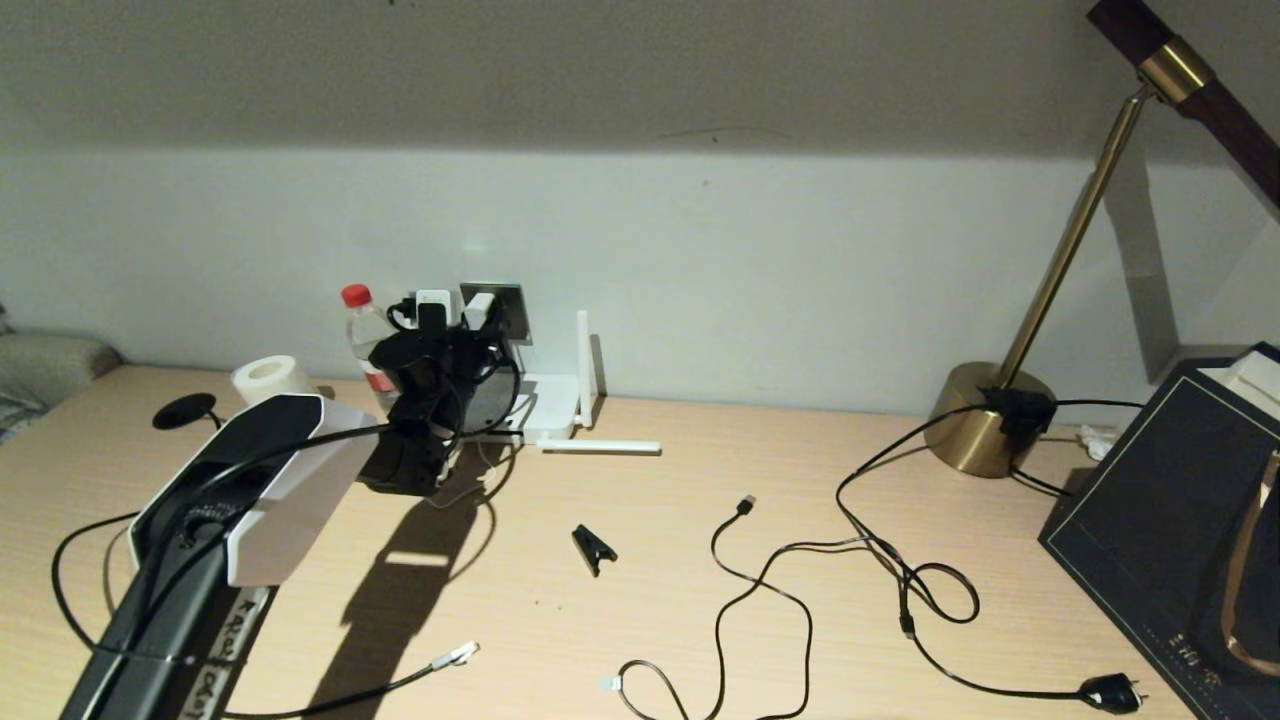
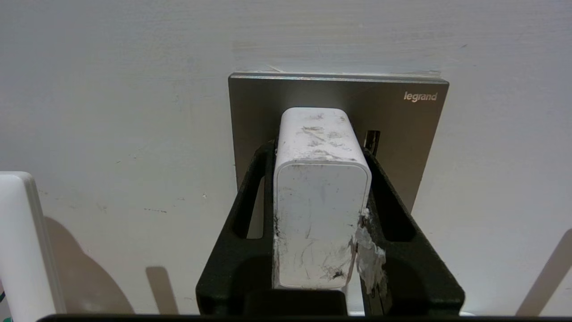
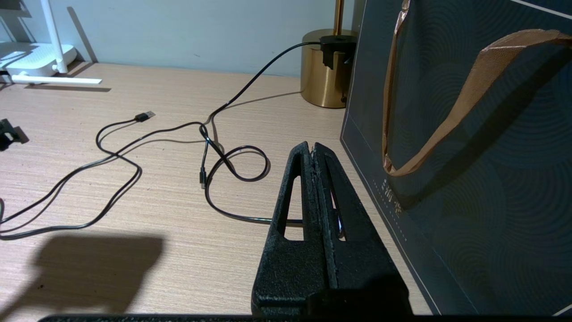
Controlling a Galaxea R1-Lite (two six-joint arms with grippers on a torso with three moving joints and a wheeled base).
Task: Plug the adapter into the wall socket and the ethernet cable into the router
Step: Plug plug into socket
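Adapter [image 2: 319, 201] sits clamped between the two black fingers [image 2: 250, 214] of the left gripper [image 2: 319, 152], its far end pressed up to the grey socket [image 2: 402, 134] on the wall; whether the pins are fully in cannot be told. From the head view, the left gripper [image 1: 440, 345] reaches to the back of the desk [image 1: 640, 620], left of centre, right at the socket [image 1: 512, 305], with a bottle [image 1: 362, 330] and a tape roll [image 1: 268, 378] just to its left. Just right of the socket lies the white router [image 1: 552, 405], one antenna upright and one flat on the desk. An ethernet cable [image 1: 380, 688] runs along the near edge, its clear connector well apart from the router. A black clip [image 1: 594, 548] lies mid-desk, with a thin USB cable [image 1: 745, 590] to its right. The right gripper [image 3: 315, 197] hangs over the right side beside a dark bag [image 3: 469, 156], fingers pressed together on nothing. A brass lamp [image 1: 985, 425] stands far right.
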